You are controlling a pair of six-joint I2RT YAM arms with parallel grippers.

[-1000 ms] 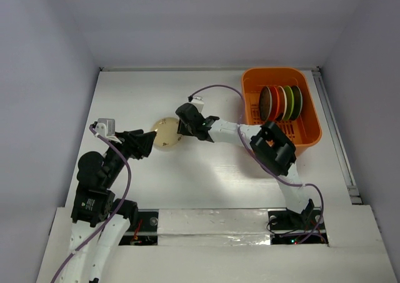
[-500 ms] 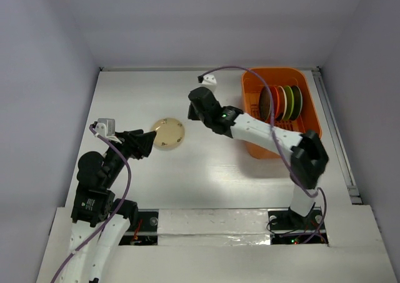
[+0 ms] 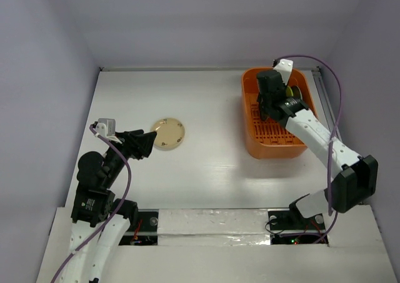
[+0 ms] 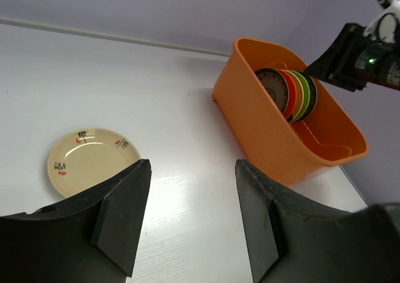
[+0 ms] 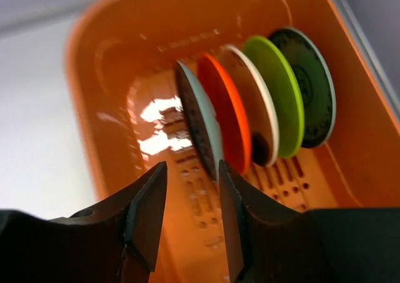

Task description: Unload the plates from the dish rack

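Counting one tan plate (image 3: 168,134) on the counter (image 3: 219,164), I've five plates (image 5: 228,114) in the dish rack (image 3: 269,150); left fingers (image 4: 122,220), right fingers (image 5: 147,214) apart.

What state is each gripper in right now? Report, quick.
Left gripper: open, holding nothing, near the tan plate.
Right gripper: open, holding nothing, over the dish rack, at the dark grey plate.

The orange plastic dish rack (image 3: 270,150), a rounded tub with a slotted floor, sits at the far right corner of the table (image 3: 219,170). Five plates stand on edge inside it in a close row: dark grey plate (image 5: 199,124), red-orange plate (image 5: 226,117), cream plate (image 5: 256,108), yellow-green plate (image 5: 275,89), dark teal plate (image 5: 309,86). The tan plate (image 3: 168,134), with small red and dark marks, lies flat and face up, left of the table's middle.
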